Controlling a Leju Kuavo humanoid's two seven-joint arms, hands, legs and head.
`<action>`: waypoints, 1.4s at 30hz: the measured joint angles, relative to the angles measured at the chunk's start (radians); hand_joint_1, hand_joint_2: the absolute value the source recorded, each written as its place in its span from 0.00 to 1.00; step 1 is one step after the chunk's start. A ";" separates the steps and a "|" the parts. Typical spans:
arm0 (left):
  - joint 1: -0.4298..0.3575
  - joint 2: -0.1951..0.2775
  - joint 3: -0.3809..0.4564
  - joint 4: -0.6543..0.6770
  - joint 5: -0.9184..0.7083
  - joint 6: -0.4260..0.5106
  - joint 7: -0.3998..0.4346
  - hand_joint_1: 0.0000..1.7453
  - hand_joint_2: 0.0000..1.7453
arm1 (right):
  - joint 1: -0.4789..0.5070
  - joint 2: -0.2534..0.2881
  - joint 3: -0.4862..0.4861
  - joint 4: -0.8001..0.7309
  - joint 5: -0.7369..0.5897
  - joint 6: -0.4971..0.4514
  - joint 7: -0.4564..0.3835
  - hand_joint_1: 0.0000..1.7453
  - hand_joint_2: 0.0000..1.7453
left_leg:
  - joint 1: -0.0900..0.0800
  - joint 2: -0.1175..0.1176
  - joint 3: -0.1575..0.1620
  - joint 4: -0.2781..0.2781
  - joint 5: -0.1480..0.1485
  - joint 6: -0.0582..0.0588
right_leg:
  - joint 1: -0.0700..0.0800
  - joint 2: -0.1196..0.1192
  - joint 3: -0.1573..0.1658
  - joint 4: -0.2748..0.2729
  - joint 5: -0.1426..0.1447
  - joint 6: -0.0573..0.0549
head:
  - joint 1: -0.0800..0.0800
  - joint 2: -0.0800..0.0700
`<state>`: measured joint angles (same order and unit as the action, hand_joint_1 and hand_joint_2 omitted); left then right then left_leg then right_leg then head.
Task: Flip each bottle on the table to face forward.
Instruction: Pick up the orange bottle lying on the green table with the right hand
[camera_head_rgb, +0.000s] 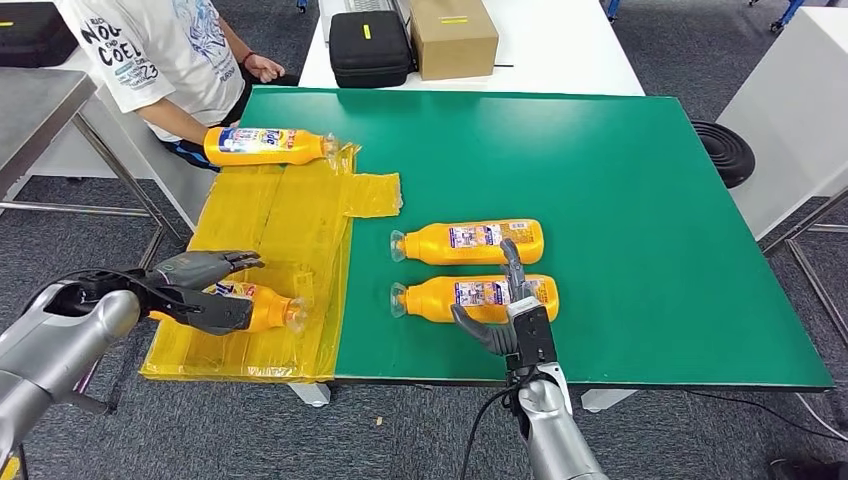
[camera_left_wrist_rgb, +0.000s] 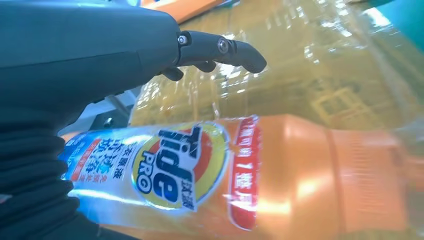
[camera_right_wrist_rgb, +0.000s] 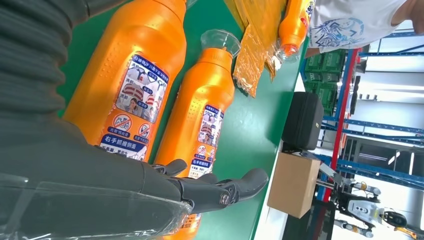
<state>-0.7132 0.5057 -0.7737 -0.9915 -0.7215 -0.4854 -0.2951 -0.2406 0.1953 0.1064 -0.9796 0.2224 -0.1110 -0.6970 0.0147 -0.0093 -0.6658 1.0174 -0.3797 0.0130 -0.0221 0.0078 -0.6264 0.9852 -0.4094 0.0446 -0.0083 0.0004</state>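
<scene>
My left hand (camera_head_rgb: 205, 290) hovers open over a bottle (camera_head_rgb: 262, 306) lying on the yellow film (camera_head_rgb: 275, 215); my right hand (camera_head_rgb: 505, 318) hovers open over the nearer back-label bottle (camera_head_rgb: 475, 297). I advise rolling it label-up, gripping mid-body.

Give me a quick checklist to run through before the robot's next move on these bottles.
1. Left robot hand open over the nearest bottle on the yellow sheet: ok, though not gripping it.
2. That bottle's front label showing: ok.
3. Right robot hand empty, fingers spread over the near bottle on the green mat: ok.
4. Two mat bottles, near and far, facing forward: not ok, back labels up.
5. Person clear of the hands: ok.
</scene>
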 joint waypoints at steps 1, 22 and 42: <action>-0.001 0.003 -0.003 -0.011 0.005 -0.007 0.000 0.00 0.00 | 0.000 0.000 0.000 0.000 0.000 0.000 0.000 0.00 1.00 | 0.000 0.000 0.000 0.000 0.000 0.000 | 0.000 0.000 0.000 0.000 0.000 0.000 | 0.000 0.000; 0.091 -0.003 0.124 -0.123 0.281 0.181 -0.031 0.00 1.00 | 0.020 -0.022 0.005 -0.057 0.250 -0.012 0.164 0.00 1.00 | -0.001 0.000 0.000 0.000 0.000 0.000 | -0.001 0.000 0.000 0.000 0.000 0.000 | 0.000 0.000; 0.599 -0.248 0.550 -0.308 0.198 0.373 -0.049 0.00 1.00 | -0.375 -0.361 0.181 -0.034 0.477 0.400 0.504 0.00 1.00 | -0.003 0.001 -0.002 0.000 0.000 0.002 | -0.003 0.001 -0.002 -0.001 0.001 0.003 | -0.001 0.000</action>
<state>-0.1143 0.2578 -0.2240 -1.2995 -0.5236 -0.1124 -0.3441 -0.6159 -0.1659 0.2870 -1.0132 0.6998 0.2886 -0.1927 0.0116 -0.0087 -0.6677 1.0176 -0.3794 0.0146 -0.0249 0.0084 -0.6281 0.9846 -0.4083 0.0472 -0.0089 0.0004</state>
